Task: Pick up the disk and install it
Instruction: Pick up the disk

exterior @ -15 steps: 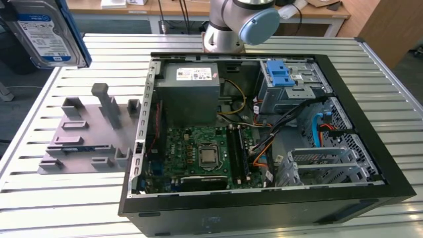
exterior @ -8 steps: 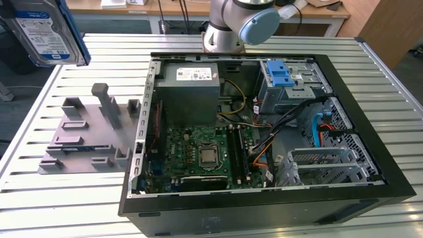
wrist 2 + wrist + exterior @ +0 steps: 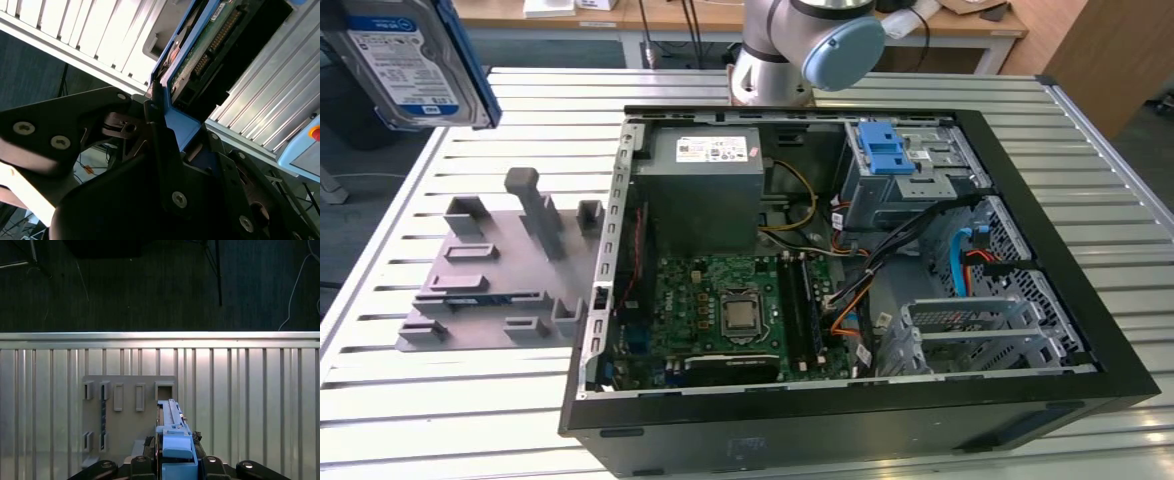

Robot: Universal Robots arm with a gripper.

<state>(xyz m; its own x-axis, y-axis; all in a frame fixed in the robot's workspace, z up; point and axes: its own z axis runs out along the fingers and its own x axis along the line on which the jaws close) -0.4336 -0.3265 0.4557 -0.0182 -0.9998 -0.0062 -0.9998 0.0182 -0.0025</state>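
The disk (image 3: pixel 403 60), silver with a white-and-blue label and blue rails, hangs high at the exterior view's upper left, above the table edge. In the second wrist view my gripper (image 3: pixel 182 130) is shut on the disk (image 3: pixel 205 45), with black fingers (image 3: pixel 156 120) pressing the blue rail and the green circuit board side showing. In the first wrist view the disk (image 3: pixel 172 427) stands edge-on in the gripper (image 3: pixel 172 455), above the grey fixture (image 3: pixel 130 415).
An open computer case (image 3: pixel 1067 330) lies on the slatted metal table (image 3: pixel 467 420), with a grey power supply box (image 3: pixel 704 190), a motherboard (image 3: pixel 734 310) and a drive bay with a blue latch (image 3: pixel 886 150). The grey slotted fixture (image 3: pixel 494 270) sits beside the case. The arm's base (image 3: pixel 787 50) stands behind it.
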